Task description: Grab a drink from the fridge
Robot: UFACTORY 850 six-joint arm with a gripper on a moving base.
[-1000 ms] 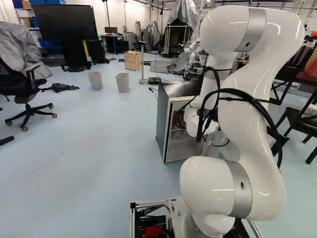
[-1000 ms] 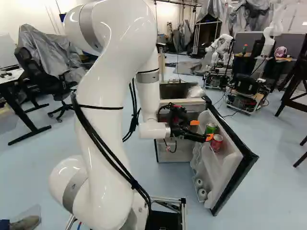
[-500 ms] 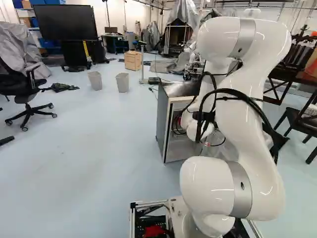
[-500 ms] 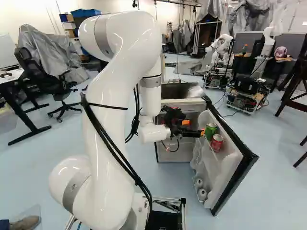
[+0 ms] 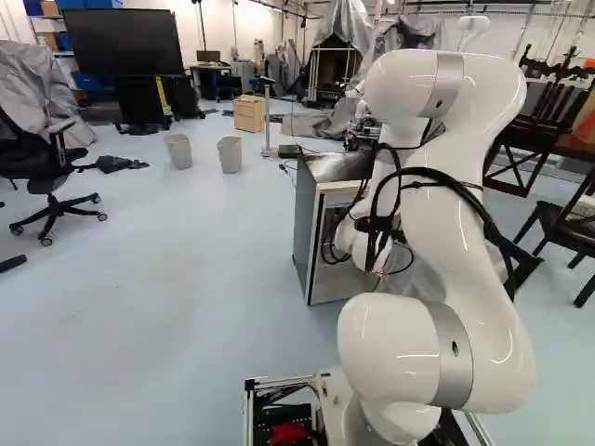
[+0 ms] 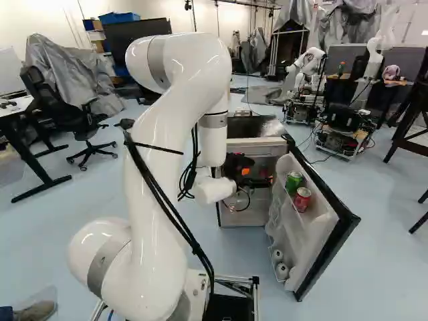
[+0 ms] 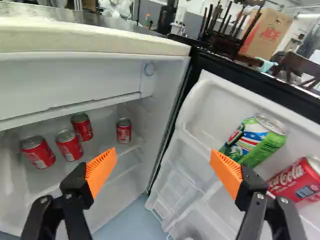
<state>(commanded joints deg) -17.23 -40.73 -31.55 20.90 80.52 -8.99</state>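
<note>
Presently: end effector (image 7: 162, 166), one, spread open, nothing gripped. Hazard: a sideways swing could strike the refrigerator door (image 7: 215, 105) and topple its drinks. Door contents: green soda can (image 7: 256, 142); red soda can (image 7: 296, 181), nearer the free edge. Refrigerator shelf (image 7: 105, 141): four red cans (image 7: 82, 127), one near the hinge-side corner.

The open fridge door (image 6: 323, 235) holds a green can (image 6: 293, 182) and a red can (image 6: 302, 199), side by side — the white arm (image 6: 167, 110) stands left of it.

Robotics lab: another robot (image 6: 306, 67), draped equipment (image 6: 70, 73), office chair (image 6: 73, 117).
</note>
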